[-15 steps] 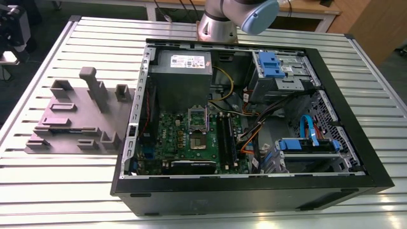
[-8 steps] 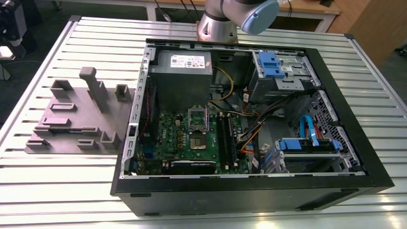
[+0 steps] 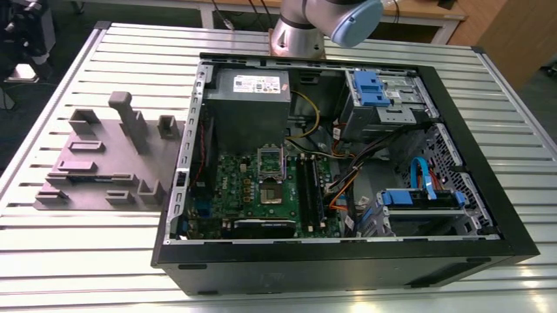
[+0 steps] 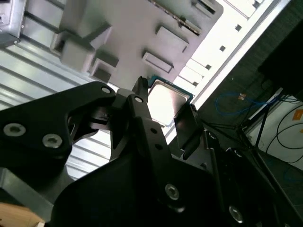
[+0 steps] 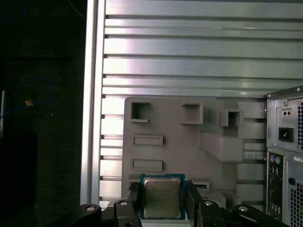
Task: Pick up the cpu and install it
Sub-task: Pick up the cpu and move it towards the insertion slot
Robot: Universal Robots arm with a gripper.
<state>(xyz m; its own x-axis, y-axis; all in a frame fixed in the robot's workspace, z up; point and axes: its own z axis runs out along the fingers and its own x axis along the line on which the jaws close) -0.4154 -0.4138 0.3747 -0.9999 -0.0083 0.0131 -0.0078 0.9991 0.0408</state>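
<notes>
The cpu (image 5: 162,197), a flat square chip with silver top and green rim, is clamped by opposite edges between the fingertips of the gripper (image 5: 163,202).

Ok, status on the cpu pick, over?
Status: gripper shut on the cpu, fingers on two opposite edges. It looks lifted above the grey tray. Nothing seen in the way around the fingers.

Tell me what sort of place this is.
Probably a robotics lab's PC-assembly bench: an open computer case on a slatted metal table, a grey parts tray, and the claw gripping the cpu.
</notes>
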